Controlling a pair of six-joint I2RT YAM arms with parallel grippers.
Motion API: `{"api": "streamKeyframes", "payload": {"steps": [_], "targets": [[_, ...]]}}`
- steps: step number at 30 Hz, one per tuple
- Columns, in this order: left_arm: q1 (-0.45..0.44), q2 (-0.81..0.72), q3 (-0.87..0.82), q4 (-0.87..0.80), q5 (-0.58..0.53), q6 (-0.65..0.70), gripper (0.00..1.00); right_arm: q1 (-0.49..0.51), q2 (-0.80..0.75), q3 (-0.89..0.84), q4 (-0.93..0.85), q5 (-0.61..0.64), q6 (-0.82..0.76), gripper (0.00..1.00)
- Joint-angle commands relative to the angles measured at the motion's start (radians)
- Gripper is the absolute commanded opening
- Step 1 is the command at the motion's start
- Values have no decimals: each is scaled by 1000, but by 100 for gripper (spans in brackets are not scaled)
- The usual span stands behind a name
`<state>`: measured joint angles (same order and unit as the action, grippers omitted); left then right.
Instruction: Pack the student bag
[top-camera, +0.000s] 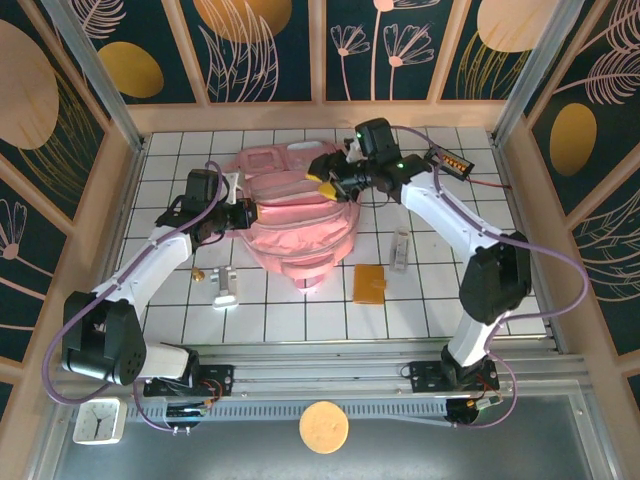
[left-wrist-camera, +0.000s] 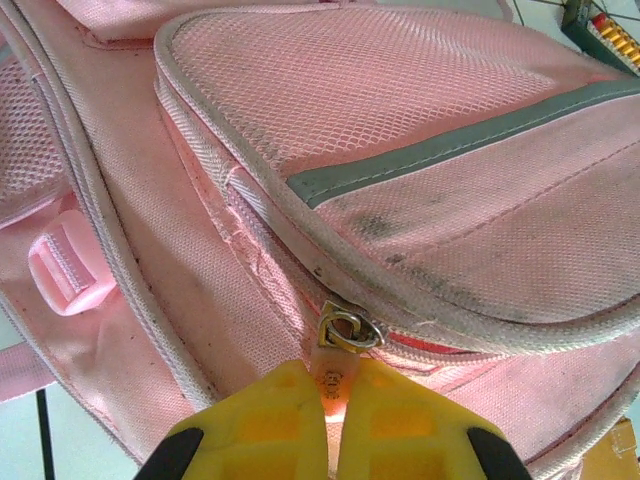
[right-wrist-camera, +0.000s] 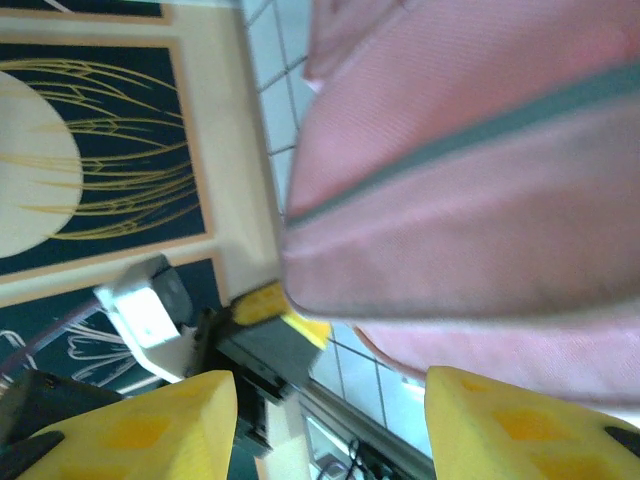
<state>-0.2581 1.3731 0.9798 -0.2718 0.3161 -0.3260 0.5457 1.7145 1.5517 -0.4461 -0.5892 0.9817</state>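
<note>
top external: the student bag (top-camera: 300, 225) lies on the white tiled table (top-camera: 500, 290), midway between the left and right edges and nearer the far edge than the near one. the left gripper (top-camera: 248, 212) is at the bag's left side, touching it. the right gripper (top-camera: 325, 186) is over the bag's far right part. right of the bag, toward the near edge, lie a flat orange card (top-camera: 369, 283) and a slim pale object (top-camera: 400, 250), near each other but apart. left of the bag are a small white object (top-camera: 226, 290) and a tiny brass-coloured piece (top-camera: 198, 272). off the table, by its near left corner, sits a white clock (top-camera: 98, 421). a round tan disc (top-camera: 324, 427) lies beyond the near edge.

left wrist: the left gripper's yellow fingers (left-wrist-camera: 270, 425) are pinched tight on the pink zipper pull (left-wrist-camera: 333, 378), which hangs from a metal slider (left-wrist-camera: 349, 331) on the zip below the bag's mesh pocket (left-wrist-camera: 350, 80). a grey stripe (left-wrist-camera: 460, 135) crosses that pocket, and a pink buckle (left-wrist-camera: 68, 270) shows at the left.

right wrist: the right gripper's yellow fingertips (right-wrist-camera: 150, 430) stand well apart with nothing between them. the bag's pink fabric is just above them. the picture is blurred, so i cannot tell whether they touch it.
</note>
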Motion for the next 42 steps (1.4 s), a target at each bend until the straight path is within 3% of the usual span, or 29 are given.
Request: {"api": "streamKeyframes", "payload": {"steps": [1,7,26,34,37,42], "targets": [[-15,-47,5,95,49,-15,0,40,-70,-85,-35,23,51,53],[-18,-62,-1,95,54,-8,0,45,-71,-174,90,21,124,53],[-27,-82,-70,120,72,-3,0,9,129,-28,247,58,249,52],[-29,-93,-89,117,74,20,0,29,195,30,311,69,328,24],[-30,-97,-95,121,75,19,0,47,215,49,298,62,331,25],[-31,-84,-86,127,87,21,0,81,235,34,305,48,357,39]]}}
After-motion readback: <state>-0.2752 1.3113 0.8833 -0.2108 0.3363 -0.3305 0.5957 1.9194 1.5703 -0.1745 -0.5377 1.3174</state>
